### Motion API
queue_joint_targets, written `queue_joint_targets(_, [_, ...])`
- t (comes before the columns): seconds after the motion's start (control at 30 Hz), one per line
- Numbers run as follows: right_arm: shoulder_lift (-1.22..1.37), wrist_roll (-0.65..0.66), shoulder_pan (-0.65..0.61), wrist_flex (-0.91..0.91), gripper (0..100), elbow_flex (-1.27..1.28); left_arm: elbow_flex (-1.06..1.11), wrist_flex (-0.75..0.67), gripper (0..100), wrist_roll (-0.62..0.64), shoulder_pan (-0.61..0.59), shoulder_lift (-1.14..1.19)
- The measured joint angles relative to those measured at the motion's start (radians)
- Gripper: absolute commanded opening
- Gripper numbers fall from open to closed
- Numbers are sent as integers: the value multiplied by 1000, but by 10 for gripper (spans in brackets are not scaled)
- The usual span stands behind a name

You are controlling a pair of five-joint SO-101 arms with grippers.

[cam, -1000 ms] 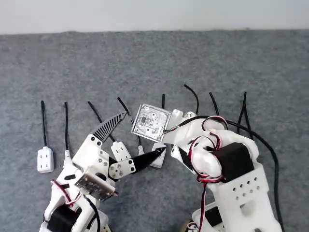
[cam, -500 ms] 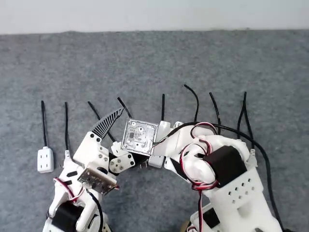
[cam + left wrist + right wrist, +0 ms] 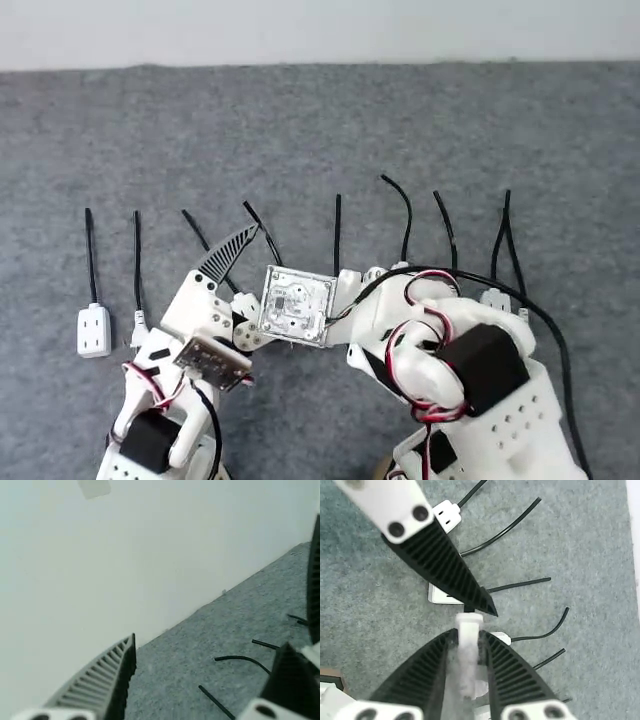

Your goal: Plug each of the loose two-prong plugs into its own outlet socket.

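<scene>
Progress early: no plug reads as seated in any socket. At the left end of the worktop [image 3: 300,130] a bare socket [image 3: 93,331] has nothing in it, with a loose plug [image 3: 140,327] just beside it and cables [image 3: 405,215] fanned across the middle. Judging from this, nearly all of the job is left.

Step in hand looks like a first insertion: right pincer [image 3: 469,634] clamped on a white plug [image 3: 469,622], tight on both sides, plug pointing away from the wrist. Its target socket [image 3: 439,596] lies flat on the worktop well below the plug's nose. A dark bit, likely the prongs, lies between the plug and the left pincer's finger. The prongs are not in the slots. Plug body is apart from the socket face, so not home.

Other side: left pincer [image 3: 209,641] spread wide, holding nothing. One of its fingers [image 3: 445,565] is in the air high above the target socket, tip just beside the plug's nose, maybe bracing. A spare socket [image 3: 447,511] sits further off, slots showing.
</scene>
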Motion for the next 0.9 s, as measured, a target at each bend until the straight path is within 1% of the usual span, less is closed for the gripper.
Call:
queue_joint_targets(0.33, [-17, -32, -3, 8, 9, -57, 32, 2, 412, -6, 0, 2])
queue_joint_targets(0.63, [-17, -35, -3, 6, 9, -57, 48, 2, 412, -8, 3, 2])
queue_joint_targets(0.83, [-17, -38, -5, 46, 9, -57, 83, -34, 412, -8, -74, 2])
queue_joint_targets(0.9, [-15, -52, 15, 57, 9, -57, 92, -44, 412, -8, -78, 2])
